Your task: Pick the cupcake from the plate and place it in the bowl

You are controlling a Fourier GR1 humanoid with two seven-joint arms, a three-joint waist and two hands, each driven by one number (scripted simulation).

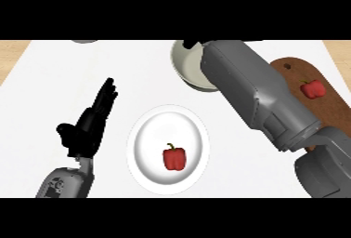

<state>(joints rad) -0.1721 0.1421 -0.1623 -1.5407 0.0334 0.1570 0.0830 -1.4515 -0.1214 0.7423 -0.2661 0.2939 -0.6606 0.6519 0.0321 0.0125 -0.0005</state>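
A white plate lies at the counter's middle with a red bell pepper on it; no cupcake shows anywhere. The pale bowl sits at the far centre, largely covered by my right forearm, which stretches over it from the lower right. Of my right hand only a dark bit shows above the bowl's far rim, and whatever it may hold is hidden. My left hand is open at the left of the plate, fingers straight and pointing away, holding nothing.
A brown wooden cutting board lies at the right, partly under my right arm, with a second red bell pepper on it. A grey object peeks in at the far left edge.
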